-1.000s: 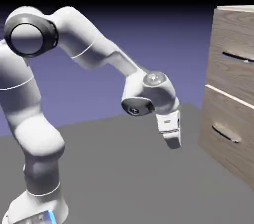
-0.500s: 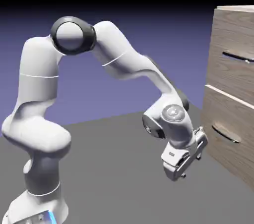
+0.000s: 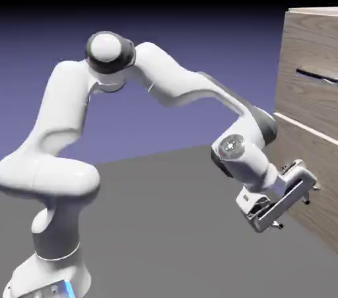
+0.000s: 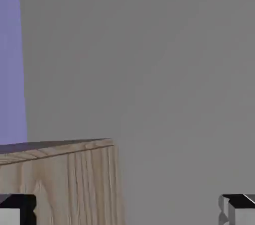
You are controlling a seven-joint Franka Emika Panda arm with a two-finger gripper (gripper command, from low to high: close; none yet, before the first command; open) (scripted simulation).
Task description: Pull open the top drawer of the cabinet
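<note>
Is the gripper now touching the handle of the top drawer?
Apart: in the exterior view the gripper hangs well below the handle of the top drawer, in front of the lower drawer.

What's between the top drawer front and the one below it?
A thin white strip, running between the top drawer front and the lower drawer front. Exterior view shows it.

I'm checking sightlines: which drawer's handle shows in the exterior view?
The upper drawer, above the white strip: its dark handle shows; on the lower drawer, none does.
</note>
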